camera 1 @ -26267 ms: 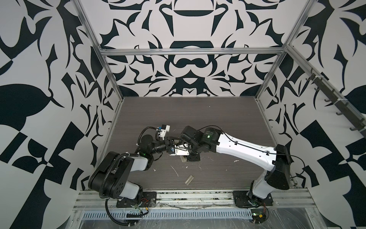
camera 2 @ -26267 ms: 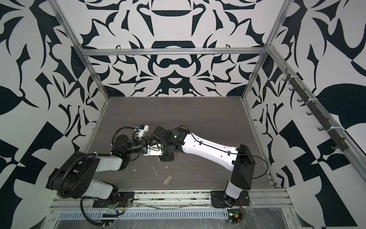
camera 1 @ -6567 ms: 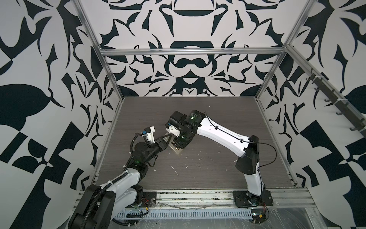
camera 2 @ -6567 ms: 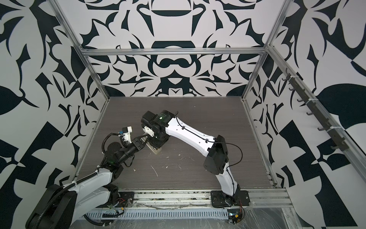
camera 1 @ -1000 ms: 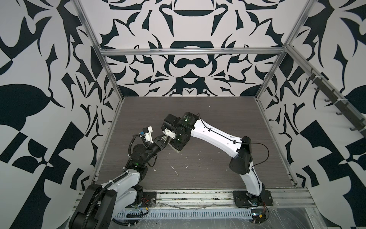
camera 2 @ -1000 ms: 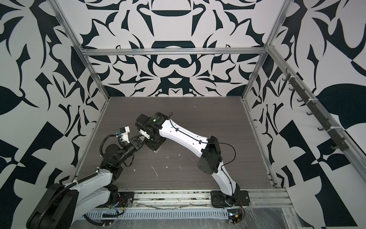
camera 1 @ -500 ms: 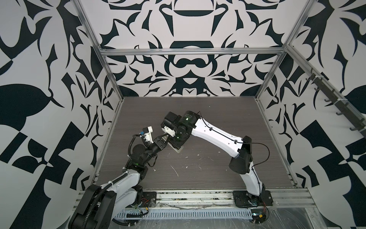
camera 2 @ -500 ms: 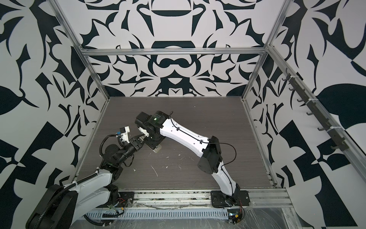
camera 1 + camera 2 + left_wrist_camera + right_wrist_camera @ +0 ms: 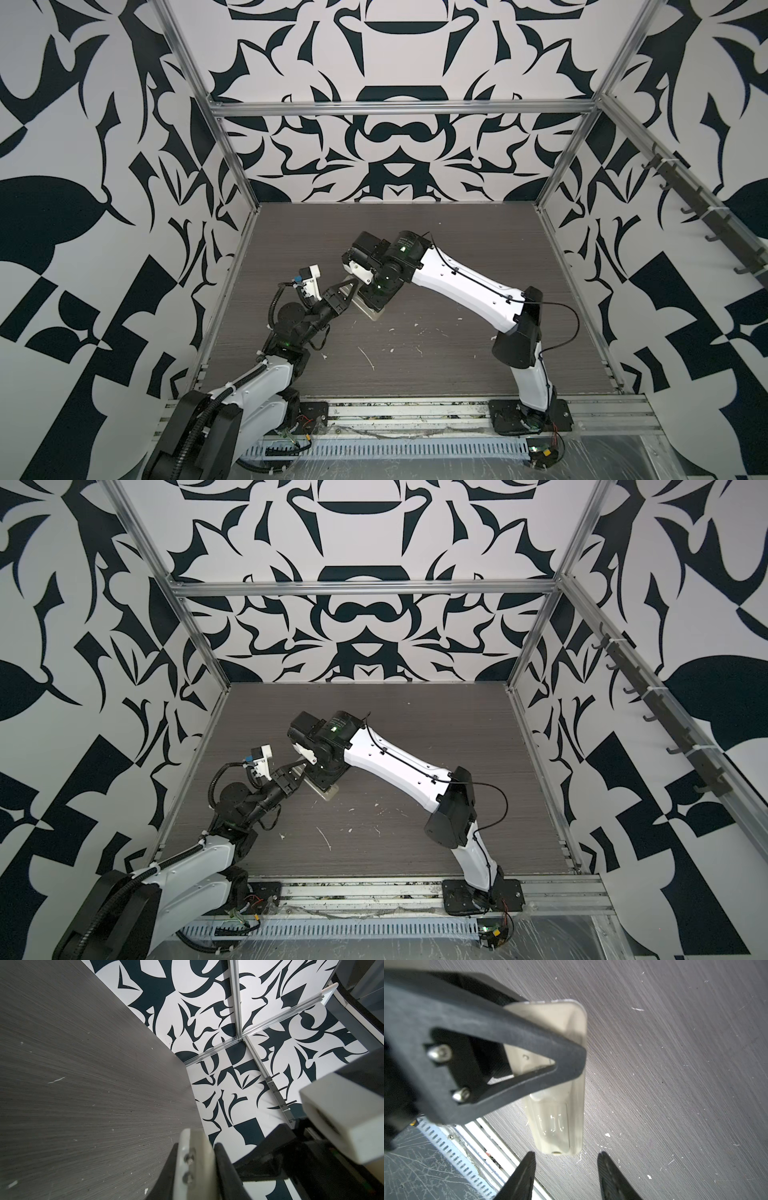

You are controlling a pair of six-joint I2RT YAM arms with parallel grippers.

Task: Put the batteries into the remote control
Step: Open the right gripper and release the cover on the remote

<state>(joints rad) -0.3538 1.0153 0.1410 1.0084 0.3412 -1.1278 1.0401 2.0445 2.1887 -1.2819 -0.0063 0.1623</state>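
My right gripper [image 9: 566,1154] is hanging at the bottom of the right wrist view with its fingers spread apart, gripping nothing. The near end of the remote control [image 9: 562,1122] is poking in just above the gap, beige back facing the camera. My left gripper [image 9: 196,1151] is pinching the remote control's far end, clamped tight. In both top views it's showing left of centre [image 9: 372,312] [image 9: 327,792] over the grey table [image 9: 457,249], with white scraps [image 9: 368,357] lying nearby.
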